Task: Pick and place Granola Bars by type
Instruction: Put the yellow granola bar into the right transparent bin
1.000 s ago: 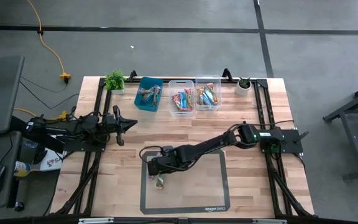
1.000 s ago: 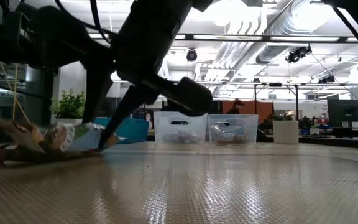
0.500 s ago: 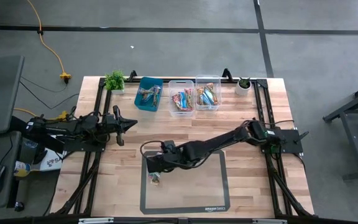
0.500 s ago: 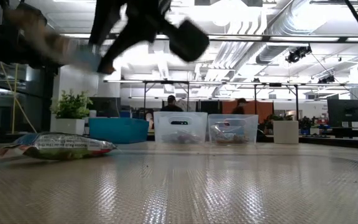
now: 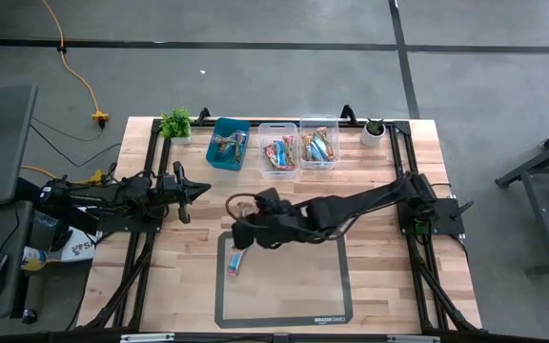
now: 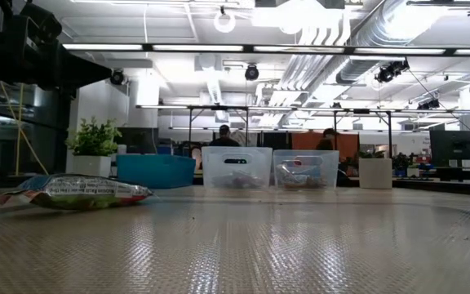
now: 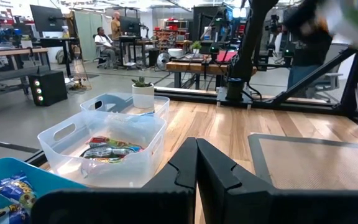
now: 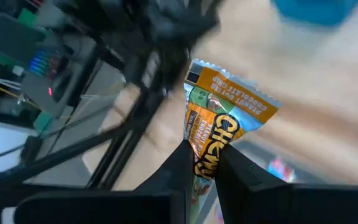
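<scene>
My right gripper [image 5: 240, 232] hangs above the far left corner of the grey mat, shut on an orange granola bar [image 8: 225, 118], which fills the middle of the right wrist view. A second bar with a pale multicoloured wrapper [image 5: 235, 263] lies flat on the mat below it and also shows in the low view [image 6: 76, 190]. More bars lie in the teal bin [image 5: 228, 145] and the two clear bins [image 5: 277, 148] [image 5: 318, 143]. My left gripper [image 7: 197, 165] waits shut near the table's left side [image 5: 198, 191]. My right gripper pinches the orange bar by one end [image 8: 207, 148] between its two fingers [image 8: 178, 163]. The rest of the bar sticks out past the fingertips, lifted clear of the mat. In the high view the arm covers the place of contact.
The three bins stand in a row along the far edge, between a green plant [image 5: 175, 122] and a small white pot [image 5: 374, 131]. Black frame rails run down both sides of the table. People sit and stand in the room beyond.
My right gripper has risen from the mat with the orange bar and moved toward the far edge, out of the low view. The multicoloured bar has stayed lying on the mat.
</scene>
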